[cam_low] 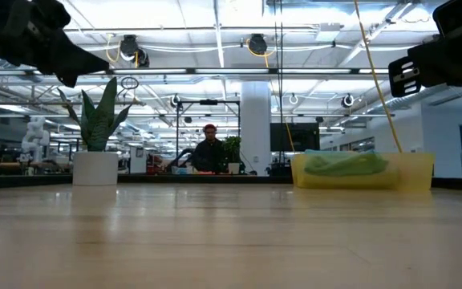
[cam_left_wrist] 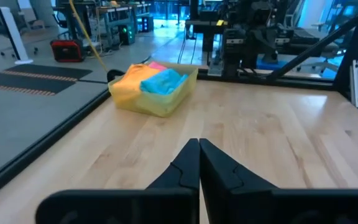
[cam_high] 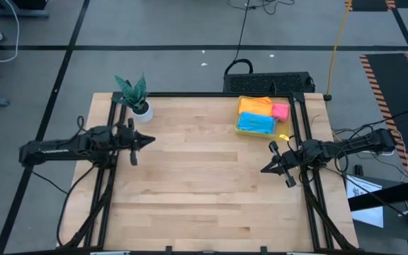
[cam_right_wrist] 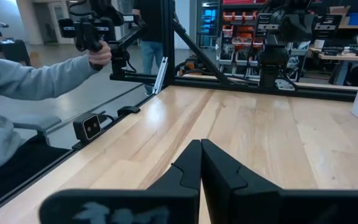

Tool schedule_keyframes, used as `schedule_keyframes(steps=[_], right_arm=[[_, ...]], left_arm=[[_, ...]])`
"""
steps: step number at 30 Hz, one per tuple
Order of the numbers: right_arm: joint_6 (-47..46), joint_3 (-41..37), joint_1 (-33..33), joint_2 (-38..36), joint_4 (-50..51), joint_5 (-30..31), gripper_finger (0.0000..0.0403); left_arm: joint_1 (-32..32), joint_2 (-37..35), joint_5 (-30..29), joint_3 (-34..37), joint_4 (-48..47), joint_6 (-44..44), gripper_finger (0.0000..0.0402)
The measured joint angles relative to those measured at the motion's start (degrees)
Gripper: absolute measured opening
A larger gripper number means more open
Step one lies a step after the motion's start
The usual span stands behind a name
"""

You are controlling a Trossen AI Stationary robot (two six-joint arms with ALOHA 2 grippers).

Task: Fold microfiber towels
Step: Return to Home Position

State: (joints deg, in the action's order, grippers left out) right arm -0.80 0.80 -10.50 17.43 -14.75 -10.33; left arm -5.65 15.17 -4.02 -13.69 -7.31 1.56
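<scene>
Three towels (cam_high: 255,123) showing in one bin (cam_left_wrist: 157,109) | two closed, empty: left gripper (cam_high: 151,140), right gripper (cam_high: 263,170)

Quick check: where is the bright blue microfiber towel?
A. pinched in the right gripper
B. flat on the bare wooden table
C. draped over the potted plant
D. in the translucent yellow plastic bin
D: the bright blue microfiber towel lies in the translucent yellow plastic bin beside the orange towel and pink towel; the right gripper is shut and empty.
</scene>
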Motion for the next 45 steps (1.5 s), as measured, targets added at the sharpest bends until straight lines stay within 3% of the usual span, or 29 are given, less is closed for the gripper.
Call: schedule_keyframes(steps=[9, 15, 20, 27, 45], right_arm=[[0.0, 0.0, 0.0, 0.0, 0.0, 0.0, 0.0000], [0.0, 0.0, 0.0, 0.0, 0.0, 0.0, 0.0000], [0.0, 0.0, 0.0, 0.0, 0.0, 0.0, 0.0000], [0.0, 0.0, 0.0, 0.0, 0.0, 0.0, 0.0000], [0.0, 0.0, 0.0, 0.0, -0.1, 0.0, 0.0000]], left_arm=[[2.1, -8.3, 0.0, 0.0, -7.1, 0.7, 0.0004], [3.7, -11.5, 0.1, 2.4, -6.5, 0.5, 0.0002], [4.0, -13.8, -0.6, 7.1, -0.5, -1.0, 0.0002], [4.0, -14.6, 0.6, 11.5, 4.6, -2.5, 0.0002], [3.9, -14.4, 1.4, 13.1, 8.3, -3.9, 0.0003]])
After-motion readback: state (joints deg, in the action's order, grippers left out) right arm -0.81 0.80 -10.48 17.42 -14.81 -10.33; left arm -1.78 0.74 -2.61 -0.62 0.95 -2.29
